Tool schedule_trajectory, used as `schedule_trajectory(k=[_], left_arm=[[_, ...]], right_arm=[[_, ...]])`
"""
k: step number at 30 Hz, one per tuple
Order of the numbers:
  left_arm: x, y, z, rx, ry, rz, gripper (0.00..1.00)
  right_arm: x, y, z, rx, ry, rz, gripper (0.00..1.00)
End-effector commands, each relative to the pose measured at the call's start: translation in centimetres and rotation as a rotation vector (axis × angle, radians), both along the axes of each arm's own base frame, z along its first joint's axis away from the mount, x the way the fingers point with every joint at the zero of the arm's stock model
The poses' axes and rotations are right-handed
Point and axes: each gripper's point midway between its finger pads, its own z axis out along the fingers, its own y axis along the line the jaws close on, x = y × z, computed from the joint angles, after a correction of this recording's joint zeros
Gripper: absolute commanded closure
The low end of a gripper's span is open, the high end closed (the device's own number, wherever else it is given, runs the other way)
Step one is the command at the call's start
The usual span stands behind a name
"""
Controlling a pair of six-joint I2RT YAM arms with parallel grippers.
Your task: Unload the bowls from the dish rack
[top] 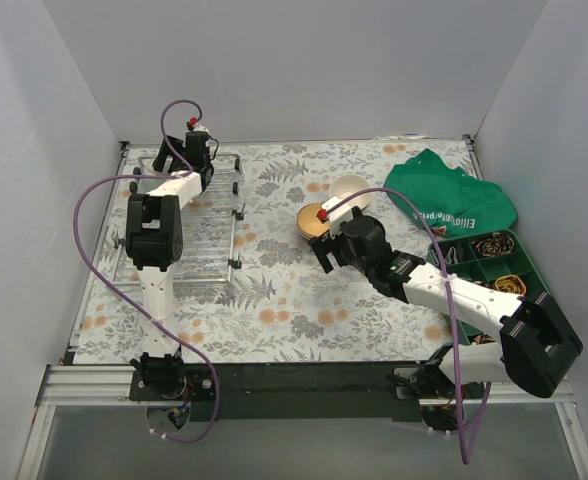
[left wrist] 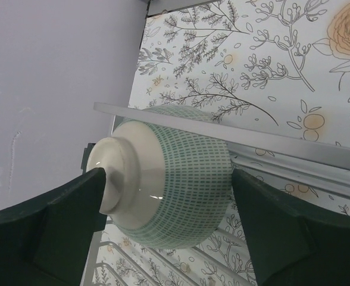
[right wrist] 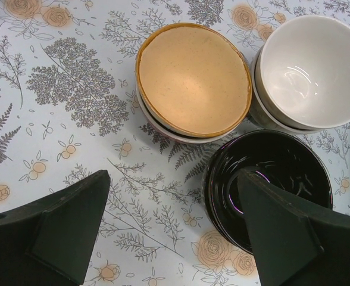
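A pale mint bowl [left wrist: 187,179] with a green dash pattern lies on its side at the far end of the silver wire dish rack [top: 209,262], against its rail [left wrist: 294,143]. My left gripper [left wrist: 166,179] is there [top: 189,150], with one finger on the bowl's foot and the other at its rim. A tan bowl [right wrist: 193,77], a cream bowl [right wrist: 312,65] and a black bowl [right wrist: 270,179] stand together on the table. The tan bowl [top: 314,222] and cream bowl [top: 349,190] also show from above. My right gripper [right wrist: 172,179] is open and empty, its right finger over the black bowl.
A green cloth [top: 449,195] lies at the back right. A green compartment tray [top: 494,265] with small items stands at the right edge. White walls close in the table on three sides. The floral table cover lies between the rack and the bowls.
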Motion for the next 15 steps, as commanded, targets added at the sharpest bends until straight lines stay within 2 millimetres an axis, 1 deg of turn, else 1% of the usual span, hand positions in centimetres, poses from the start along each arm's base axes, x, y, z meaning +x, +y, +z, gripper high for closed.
schedule_trajectory(k=[1, 2, 3, 4, 5, 6, 7, 8, 11, 12, 13, 15], left_arm=[[-1.9, 0.6, -2.3, 0.045, 0.130, 0.023, 0.19], [-1.8, 0.6, -2.0, 0.041, 0.123, 0.021, 0.22], [-1.9, 0.5, -2.0, 0.038, 0.123, 0.018, 0.28], [-1.9, 0.3, -2.1, 0.024, 0.117, 0.017, 0.31], [-1.8, 0.0, -1.5, 0.014, 0.102, 0.010, 0.33], [-2.0, -0.3, -1.7, 0.005, 0.103, 0.002, 0.35], [-2.1, -0.4, -1.4, -0.003, 0.094, 0.004, 0.41], [-2.2, -0.5, -0.8, -0.007, 0.080, 0.007, 0.43], [-2.7, -0.8, -0.5, -0.033, 0.069, 0.006, 0.49], [-2.7, -0.8, 0.3, -0.042, 0.052, 0.007, 0.52], [-2.9, -0.9, 0.2, -0.051, 0.054, 0.006, 0.56], [-3.1, -0.9, 1.1, -0.063, 0.034, 0.017, 0.60]], right_arm=[[0.5, 0.7, 1.3, 0.041, -0.037, 0.012, 0.04], [0.5, 0.8, 1.3, 0.041, -0.037, 0.012, 0.04], [0.5, 0.7, 1.3, 0.041, -0.037, 0.010, 0.04], [0.5, 0.7, 1.3, 0.041, -0.037, 0.010, 0.04], [0.4, 0.7, 1.4, 0.041, -0.039, 0.012, 0.04], [0.5, 0.7, 1.4, 0.041, -0.041, 0.013, 0.05], [0.4, 0.7, 1.4, 0.042, -0.041, 0.015, 0.05], [0.5, 0.7, 1.3, 0.041, -0.039, 0.013, 0.05], [0.3, 0.8, 1.4, 0.046, -0.041, 0.020, 0.05], [0.3, 0.8, 1.5, 0.049, -0.042, 0.023, 0.05], [0.3, 0.8, 1.5, 0.050, -0.043, 0.023, 0.05], [0.3, 0.8, 1.6, 0.052, -0.045, 0.023, 0.05]])
